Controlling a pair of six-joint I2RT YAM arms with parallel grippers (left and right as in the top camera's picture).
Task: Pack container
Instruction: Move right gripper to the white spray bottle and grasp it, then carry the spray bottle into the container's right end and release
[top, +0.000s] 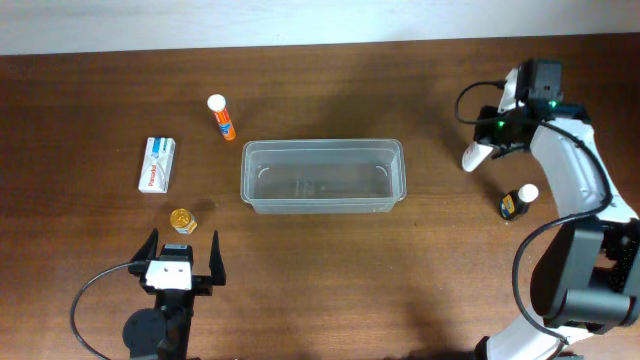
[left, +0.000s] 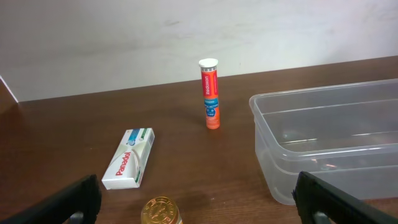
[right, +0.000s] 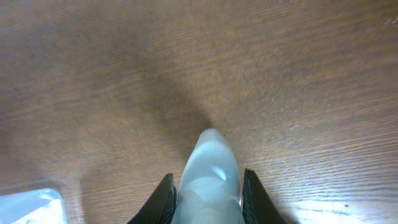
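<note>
At the far left of the wooden desk (top: 330, 270), a white Panadol box (top: 156, 165) lies flat. Just in front of it, toward me, stands a small gold-lidded jar (top: 182, 220). My left hand (top: 182, 256) hangs near the desk's front edge, right in front of that jar, released, with its two black fingers spread wide and nothing between them. In its wrist camera the jar's gold lid sits low between the fingertips (left: 68, 202).

Farther back, to the right of the box, an orange tube (top: 221, 117) with a white cap stands upright.

The container (top: 322, 205), a clear plastic tub with rounded corners, rests at the middle of the desk with its long side across my view. Nothing lies inside it.

Well to the right of the container, my right hand (top: 485, 147) is clenched around a white bottle (top: 472, 158), tilted and pointing down at the wood. I cannot tell whether the bottle touches the desk. Near it, farther right and toward me, a small dark bottle (top: 517, 201) with a white cap stands on the desk.
</note>
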